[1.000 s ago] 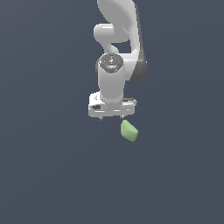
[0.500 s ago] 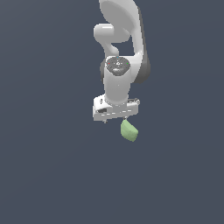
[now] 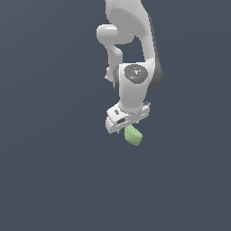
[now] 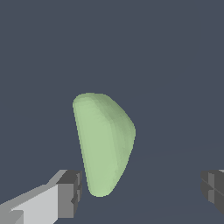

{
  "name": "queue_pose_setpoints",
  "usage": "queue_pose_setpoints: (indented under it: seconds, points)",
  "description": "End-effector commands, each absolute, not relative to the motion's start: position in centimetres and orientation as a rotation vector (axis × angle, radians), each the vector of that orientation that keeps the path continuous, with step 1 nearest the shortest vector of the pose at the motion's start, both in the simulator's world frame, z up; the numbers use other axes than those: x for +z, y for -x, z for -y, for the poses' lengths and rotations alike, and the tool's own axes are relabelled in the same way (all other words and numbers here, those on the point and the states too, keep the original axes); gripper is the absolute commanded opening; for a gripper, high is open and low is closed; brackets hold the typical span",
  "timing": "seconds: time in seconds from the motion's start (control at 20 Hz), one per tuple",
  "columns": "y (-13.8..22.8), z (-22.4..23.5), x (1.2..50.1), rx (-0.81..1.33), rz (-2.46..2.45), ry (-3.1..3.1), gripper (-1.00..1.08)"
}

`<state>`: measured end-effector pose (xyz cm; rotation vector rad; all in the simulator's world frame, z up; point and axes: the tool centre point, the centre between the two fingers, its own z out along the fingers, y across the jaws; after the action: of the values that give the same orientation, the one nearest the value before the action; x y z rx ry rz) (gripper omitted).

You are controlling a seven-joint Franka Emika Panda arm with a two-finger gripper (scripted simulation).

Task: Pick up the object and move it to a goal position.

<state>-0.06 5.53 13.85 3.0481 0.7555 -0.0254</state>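
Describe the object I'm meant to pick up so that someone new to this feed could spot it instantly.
Find the white robot arm against the plain dark grey background and follow it down to its gripper. Just beneath the gripper sits the object, a small pale green, matte lump with rounded edges. It is the only coloured thing in view.

A white robot arm (image 3: pixel 131 54) reaches down from the top of the exterior view over a plain dark grey-blue surface (image 3: pixel 49 171). Its wrist tilts, so the claw (image 3: pixel 127 125) hangs at a slant, the fingers hidden behind the white hand body. The pale green object (image 3: pixel 133 136) sits just under the claw, touching or nearly touching it, slightly toward the exterior view's right. The fingers do not grip it.
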Motion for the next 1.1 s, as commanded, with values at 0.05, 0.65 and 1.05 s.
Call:
queue_pose_setpoints:
  seconds: [0.05,0.65,1.05]
  points:
    - [-0.2,-6.7,13.4,-0.014,-0.883,-3.014,1.0]
    - [-0.4,-8.1,12.9,-0.001,-1.02,-2.971,1.0]
    - [-0.4,-8.1,9.9,0.0,-1.026,-2.97,1.0]
